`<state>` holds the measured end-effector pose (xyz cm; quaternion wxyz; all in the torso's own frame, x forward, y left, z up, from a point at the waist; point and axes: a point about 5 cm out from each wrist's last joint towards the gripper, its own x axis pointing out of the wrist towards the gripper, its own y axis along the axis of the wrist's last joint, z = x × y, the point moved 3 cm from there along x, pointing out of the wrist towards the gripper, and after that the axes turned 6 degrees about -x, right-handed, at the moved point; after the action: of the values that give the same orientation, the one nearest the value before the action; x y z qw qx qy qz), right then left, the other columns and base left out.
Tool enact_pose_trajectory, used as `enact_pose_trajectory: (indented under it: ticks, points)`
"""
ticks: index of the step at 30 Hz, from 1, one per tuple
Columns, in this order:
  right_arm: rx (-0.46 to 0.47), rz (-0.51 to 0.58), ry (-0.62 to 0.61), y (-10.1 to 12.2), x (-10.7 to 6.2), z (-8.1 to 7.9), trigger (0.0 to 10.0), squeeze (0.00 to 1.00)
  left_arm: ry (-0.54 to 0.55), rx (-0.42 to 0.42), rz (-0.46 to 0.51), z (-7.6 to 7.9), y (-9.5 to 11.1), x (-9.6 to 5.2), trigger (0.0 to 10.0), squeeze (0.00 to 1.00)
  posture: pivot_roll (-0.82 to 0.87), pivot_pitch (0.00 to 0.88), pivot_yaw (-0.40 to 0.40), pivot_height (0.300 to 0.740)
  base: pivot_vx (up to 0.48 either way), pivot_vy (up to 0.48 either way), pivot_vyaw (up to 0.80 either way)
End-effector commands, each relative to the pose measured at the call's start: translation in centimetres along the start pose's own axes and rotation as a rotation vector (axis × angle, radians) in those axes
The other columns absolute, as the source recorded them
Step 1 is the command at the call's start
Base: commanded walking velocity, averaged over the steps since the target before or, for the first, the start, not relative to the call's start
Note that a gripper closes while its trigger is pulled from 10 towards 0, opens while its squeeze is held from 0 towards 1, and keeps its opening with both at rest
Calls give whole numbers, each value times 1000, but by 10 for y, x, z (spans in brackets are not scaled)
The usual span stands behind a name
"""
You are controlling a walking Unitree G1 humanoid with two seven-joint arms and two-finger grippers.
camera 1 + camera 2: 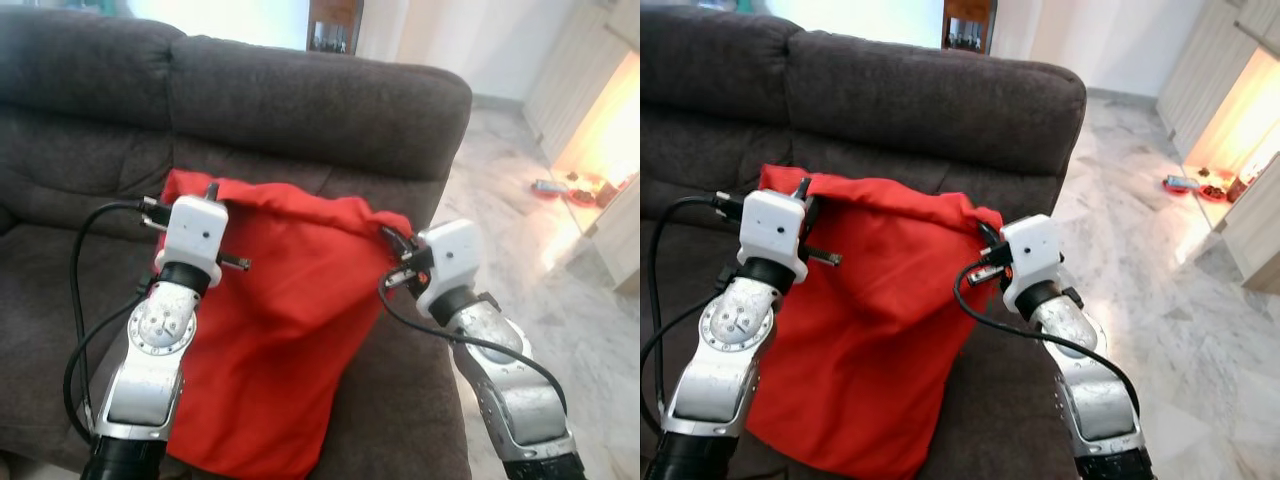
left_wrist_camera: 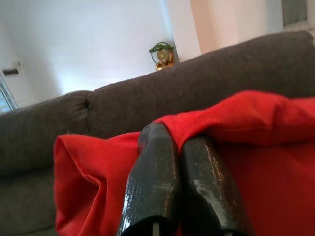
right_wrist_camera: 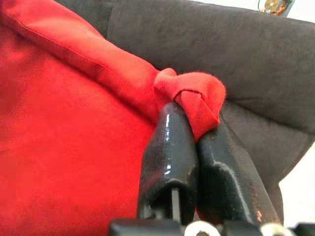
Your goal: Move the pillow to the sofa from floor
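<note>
Sofa [image 1: 300, 100] in dark grey-brown, nubby fabric fills the space ahead, its thick rounded backrest running across the top and its right side ending beside an open stretch of pale marble floor [image 1: 560, 330]. That floor runs on toward a light wooden cabinet [image 1: 585, 90] at the far right, where a few small red things [image 1: 575, 190] lie on the ground. A dark wooden shelf [image 1: 335, 25] stands behind the backrest.

The red pillow [image 1: 280, 330] is a soft, limp cloth cushion, more sack than block, with a folded seam along its top edge. It hangs upright over the seat cushion near the sofa's right end, its top edge level with the lower part of the backrest and its lower end sagging toward the seat's front edge. Whether the bottom rests on the seat cannot be told.

The left gripper [image 2: 179, 147] has its two glossy black fingers pressed together on the pillow's upper left corner, red cloth bunched over the tips. The right gripper [image 3: 194, 123] is likewise clamped, pinching a knotted wad of fabric at the upper right corner. Both silver arms rise from below, black cables looping off the white wrist housings.
</note>
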<state>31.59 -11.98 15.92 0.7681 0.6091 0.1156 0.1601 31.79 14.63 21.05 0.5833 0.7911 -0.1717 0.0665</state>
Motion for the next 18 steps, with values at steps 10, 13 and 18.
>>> enact_pose_trajectory:
  ticks: [10, 13, 18]
  points:
    - [-14, 0, 26, 3, -2, 2, 10000, 1000, -102, 34, -19, 23, -3, -4, 10000, 1000, 155, 0, -118, 740, 0, 0, 0]
    - [-16, 3, 14, 4, -2, 5, 10000, 1000, -103, 30, -17, 24, -3, -4, 10000, 1000, 152, 0, -119, 740, 0, 0, 0]
    - [-35, -5, -20, 2, -3, 11, 10000, 376, -110, 28, -16, 27, -2, -5, 10000, 1000, 151, 0, -118, 740, 0, 0, 0]
